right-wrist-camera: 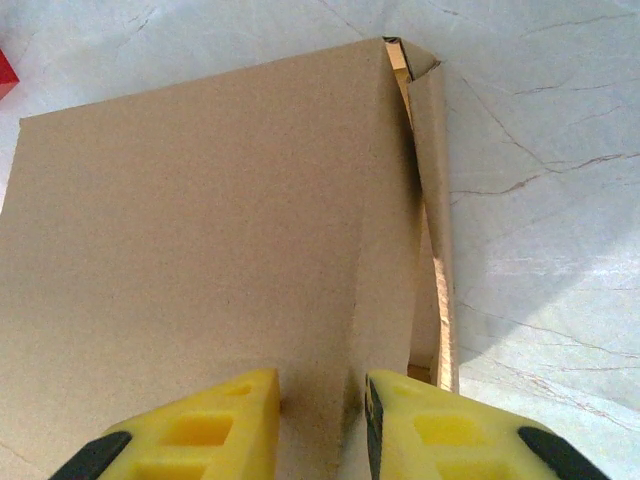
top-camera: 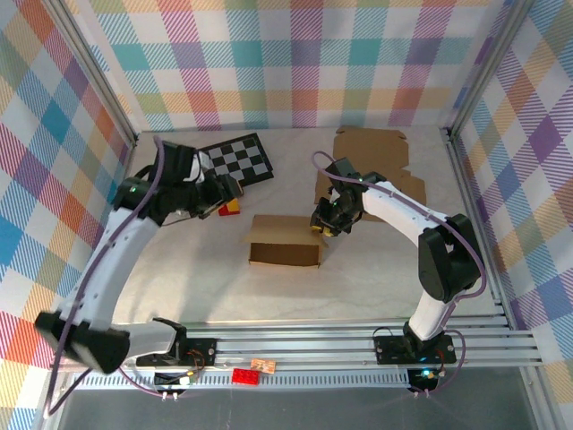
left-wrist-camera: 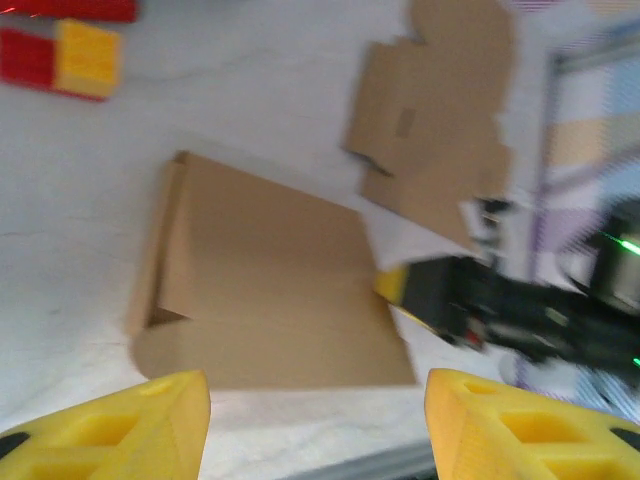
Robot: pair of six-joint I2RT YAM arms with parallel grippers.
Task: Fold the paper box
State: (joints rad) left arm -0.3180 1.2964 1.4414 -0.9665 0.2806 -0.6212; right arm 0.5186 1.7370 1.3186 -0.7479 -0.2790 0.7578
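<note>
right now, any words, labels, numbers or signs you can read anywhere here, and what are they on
No readable text anywhere.
paper box: plain cardboard, no print.
flat cardboard sheet: plain, no print.
checkerboard: black and white squares, no characters.
small board at the near edge: too small to read.

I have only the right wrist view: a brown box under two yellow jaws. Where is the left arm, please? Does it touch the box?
Observer: No. The left gripper hangs apart from the paper box, to its left and farther back, jaws open and empty.
Operator: Is something lying near it?
Observer: Yes, red and yellow blocks lie just beside it.
Operator: Is there any other cardboard?
Observer: A flat, unfolded cardboard sheet lies at the far side, behind the right arm.
</note>
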